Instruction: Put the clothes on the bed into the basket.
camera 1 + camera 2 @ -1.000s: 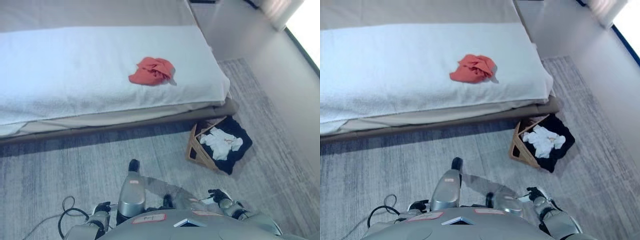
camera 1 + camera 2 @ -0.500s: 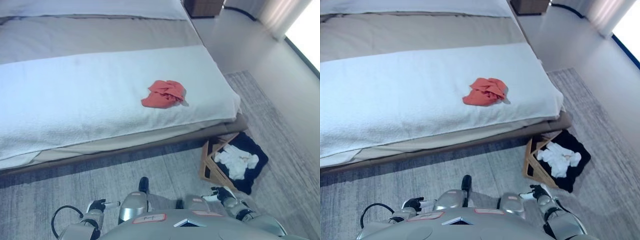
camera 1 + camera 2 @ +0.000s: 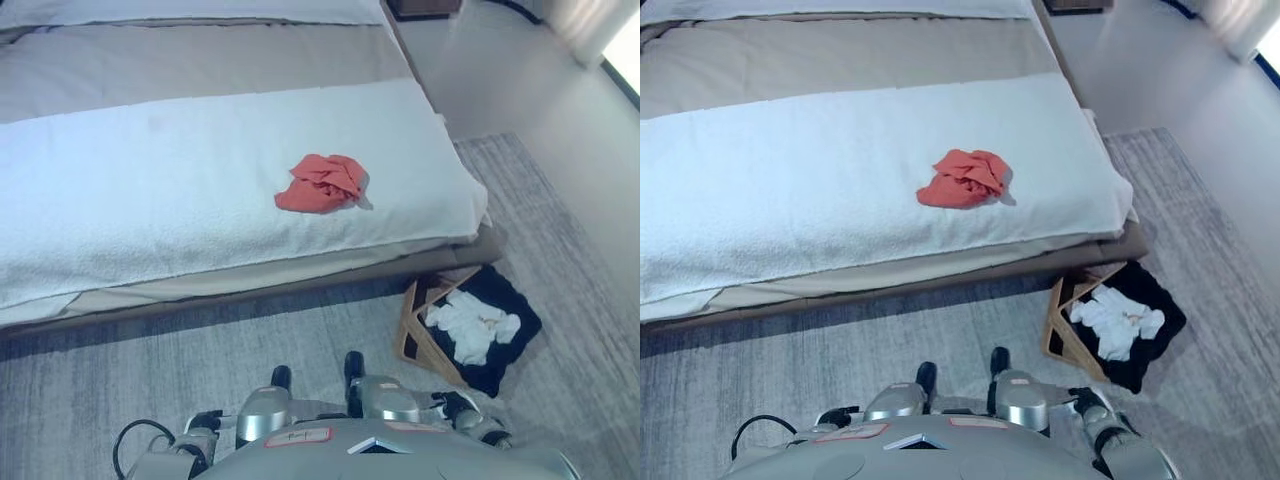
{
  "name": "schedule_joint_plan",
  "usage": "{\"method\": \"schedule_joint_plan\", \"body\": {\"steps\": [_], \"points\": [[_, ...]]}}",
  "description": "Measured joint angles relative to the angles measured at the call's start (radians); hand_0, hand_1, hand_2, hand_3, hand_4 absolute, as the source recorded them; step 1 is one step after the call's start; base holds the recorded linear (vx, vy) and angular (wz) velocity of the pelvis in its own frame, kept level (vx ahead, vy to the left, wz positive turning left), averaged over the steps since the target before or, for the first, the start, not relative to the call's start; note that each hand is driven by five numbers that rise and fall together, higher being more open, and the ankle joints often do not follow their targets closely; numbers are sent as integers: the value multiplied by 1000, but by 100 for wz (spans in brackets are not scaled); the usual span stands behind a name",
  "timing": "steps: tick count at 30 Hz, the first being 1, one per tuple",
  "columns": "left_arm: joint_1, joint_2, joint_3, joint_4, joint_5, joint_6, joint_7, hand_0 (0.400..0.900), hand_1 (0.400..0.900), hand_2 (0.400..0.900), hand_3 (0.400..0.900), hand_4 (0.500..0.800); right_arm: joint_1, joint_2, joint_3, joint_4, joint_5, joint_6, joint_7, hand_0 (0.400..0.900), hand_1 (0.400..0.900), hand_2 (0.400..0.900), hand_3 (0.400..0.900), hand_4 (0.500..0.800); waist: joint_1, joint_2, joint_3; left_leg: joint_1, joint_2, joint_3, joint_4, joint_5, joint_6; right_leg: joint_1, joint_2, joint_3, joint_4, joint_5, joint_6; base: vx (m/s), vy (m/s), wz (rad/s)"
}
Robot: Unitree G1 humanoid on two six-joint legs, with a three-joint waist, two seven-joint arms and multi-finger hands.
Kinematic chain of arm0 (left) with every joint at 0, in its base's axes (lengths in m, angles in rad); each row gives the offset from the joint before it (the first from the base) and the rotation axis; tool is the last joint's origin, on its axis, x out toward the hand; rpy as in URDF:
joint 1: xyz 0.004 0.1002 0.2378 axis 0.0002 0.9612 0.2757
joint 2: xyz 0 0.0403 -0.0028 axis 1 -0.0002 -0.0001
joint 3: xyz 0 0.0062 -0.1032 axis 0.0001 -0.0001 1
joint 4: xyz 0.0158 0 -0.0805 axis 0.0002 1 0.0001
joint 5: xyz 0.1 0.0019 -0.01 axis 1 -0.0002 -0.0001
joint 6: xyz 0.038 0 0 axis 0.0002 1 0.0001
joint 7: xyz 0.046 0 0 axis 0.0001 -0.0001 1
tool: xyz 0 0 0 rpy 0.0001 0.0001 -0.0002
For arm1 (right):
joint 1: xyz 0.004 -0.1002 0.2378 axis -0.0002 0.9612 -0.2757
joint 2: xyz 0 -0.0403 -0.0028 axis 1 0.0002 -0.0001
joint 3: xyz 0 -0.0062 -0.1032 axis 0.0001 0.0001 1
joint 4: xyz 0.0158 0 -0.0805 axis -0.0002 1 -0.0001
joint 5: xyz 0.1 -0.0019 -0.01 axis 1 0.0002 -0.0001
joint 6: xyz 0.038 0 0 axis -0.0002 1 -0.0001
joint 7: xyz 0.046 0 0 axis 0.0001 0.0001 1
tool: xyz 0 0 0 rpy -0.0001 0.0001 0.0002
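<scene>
a crumpled red garment [image 3: 322, 183] lies alone on the white cover of the bed [image 3: 120, 190], toward the cover's right half and a little back from the near edge, while the basket [image 3: 1064, 325] waits on the grey carpet [image 3: 120, 370] just off the bed's right foot corner. the step in hand looks to be the approach and pick-up of that garment, and neither arm is anywhere near it yet. doing it well probably means stepping up close to the bed's near side first, so the reach across the cover is short. a grasp from above into the thickest part of the heap would then gather the whole piece, rather than snagging one loose fold or the cover beneath.

the right robot hand [image 3: 1092, 408] shows low at the bottom right, hanging beside the body above the carpet with nothing in it; how its fingers stand cannot be told. the left robot hand [image 3: 203, 425] shows at the bottom left, likewise idle, and whether it is released or clenched is too small to tell.

the garment is salmon red, soft and bunched into an uneven mound with ridged folds and a flap trailing to its left. it should compress easily and drape when lifted. the basket is a wooden frame with a dark liner spilling over its rim, and white clothing [image 3: 468, 327] is already inside, so part of the job appears done.
</scene>
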Motion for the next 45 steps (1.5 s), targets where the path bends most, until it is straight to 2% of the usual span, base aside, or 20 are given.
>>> {"method": "schedule_joint_plan", "body": {"steps": [1,2,4,6,7,9,10,12,13,15,18,21,23,26,27,29,31,34,45], "points": [[-3,3,-4,-15,-1,-4,4,900,900,900,900,800,0,-31,24,-75,-34,-58,-35,900,900,900,900,800,6,-21,6,-37,-17,-11,72,9,-26,2,-11,-27,6,-2,-35,18,-130,1],[-13,-3,-7,-14,-2,-6,10,900,900,900,900,800,-35,-40,31,-85,-52,-76,-55,900,900,900,900,800,16,-27,10,-70,-29,-8,133,13,-33,1,-15,-33,7,-7,-48,103,-90,12],[-37,0,-15,-14,-7,-10,25,900,900,900,900,800,-153,-54,71,-42,-73,-66,-63,900,900,900,900,800,45,-41,22,-153,-38,-3,201,40,-46,3,-27,-42,-15,-3,-72,184,-21,3],[-46,3,-15,-17,-9,-16,26,900,900,900,900,800,-191,-91,80,-80,-103,-71,-64,900,900,900,900,800,57,-31,30,-170,-19,20,124,41,-45,15,-25,-58,-51,-2,-75,224,61,-21],[-44,4,-15,-14,-9,-16,29,900,900,900,900,800,-209,-107,75,-108,-111,-71,-67,900,900,900,900,800,59,-22,35,-164,10,51,42,46,-48,19,-18,-55,-60,-1,-76,251,78,-40],[-35,-1,-15,-14,-9,-13,33,900,900,900,900,800,-245,-125,71,-129,-112,-69,-69,900,900,900,900,800,64,-1,44,-139,58,66,-91,50,-48,27,14,-36,-85,10,-66,194,109,-32],[-21,-2,-14,-15,-11,-12,33,900,900,900,900,800,-258,-132,72,-146,-112,-67,-72,900,900,900,900,800,86,19,44,-111,74,46,-131,51,-48,30,32,-14,-90,15,-60,122,135,-13],[8,-6,-11,-14,-15,-8,34,900,900,900,900,800,-278,-134,71,-191,-112,-69,-81,900,900,900,900,800,82,35,49,-84,77,53,-142,66,-34,32,43,-5,-106,30,-59,114,131,-14],[21,-7,-11,-15,-15,-6,36,900,900,900,900,800,-288,-134,72,-209,-111,-66,-85,900,900,900,900,800,83,36,52,-88,77,69,-142,97,-41,31,40,-5,-114,36,-58,113,107,-20],[22,-6,-3,-18,-16,-6,42,900,900,900,900,800,-291,-135,72,-240,-111,-56,-85,900,900,900,900,800,85,33,55,-94,66,90,-144,150,-39,31,28,8,-134,51,-42,53,77,-11],[7,1,5,-37,-19,-18,58,900,900,900,900,800,-324,-136,93,-295,-116,-40,-94,900,900,900,900,800,85,23,59,-106,24,108,-157,164,-24,20,-14,24,-159,78,-10,10,55,1],[-29,3,5,-40,-27,-21,91,900,900,900,900,800,-440,-143,149,-294,-136,-21,-120,900,900,900,900,800,84,25,65,-135,0,110,-157,173,-12,-5,-32,24,-166,98,8,-10,21,8],[-47,7,4,-41,-38,-21,101,900,900,900,900,800,-570,-140,175,-246,-131,-20,-123,900,900,900,900,800,89,24,86,-139,-4,108,-156,175,-10,-9,-35,21,-166,99,8,-37,6,13],[-77,10,-8,-44,-77,-30,102,900,900,900,900,800,-830,-170,210,-79,-123,-16,-131,900,900,900,900,800,135,24,111,-181,-1,101,-145,178,-13,-40,-35,10,-166,100,9,-30,7,18],[-82,10,-15,-44,-90,-39,102,900,900,900,900,800,-913,-183,227,-18,-110,-10,-131,900,900,900,900,800,137,27,122,-198,0,85,-140,180,-16,-48,-33,-3,-166,100,9,-25,13,20],[-83,11,-18,-41,-117,-39,101,900,900,900,900,800,-1009,-228,236,4,-96,-3,-142,900,900,900,900,800,161,25,140,-212,4,68,-141,184,-19,-55,-28,-22,-166,100,9,6,5,18],[-81,11,-20,-33,-141,-38,101,900,900,900,900,800,-1096,-234,252,51,-91,-2,-144,900,900,900,900,800,171,21,146,-233,5,52,-138,185,-22,-69,-25,-36,-166,100,9,15,-6,22],[-93,13,-39,-35,-155,-42,101,900,900,900,900,800,-1168,-245,270,76,-79,-2,-144,900,900,900,900,800,195,25,168,-261,3,30,-128,188,-26,-80,-23,-58,-165,100,9,6,-5,18],[-137,23,-69,-55,-195,-60,101,900,900,900,900,800,-1226,-246,345,74,-59,-11,-141,900,900,900,900,800,223,31,225,-338,-6,-9,-120,207,-36,-144,-26,-90,-148,100,9,-3,-7,9]]}}
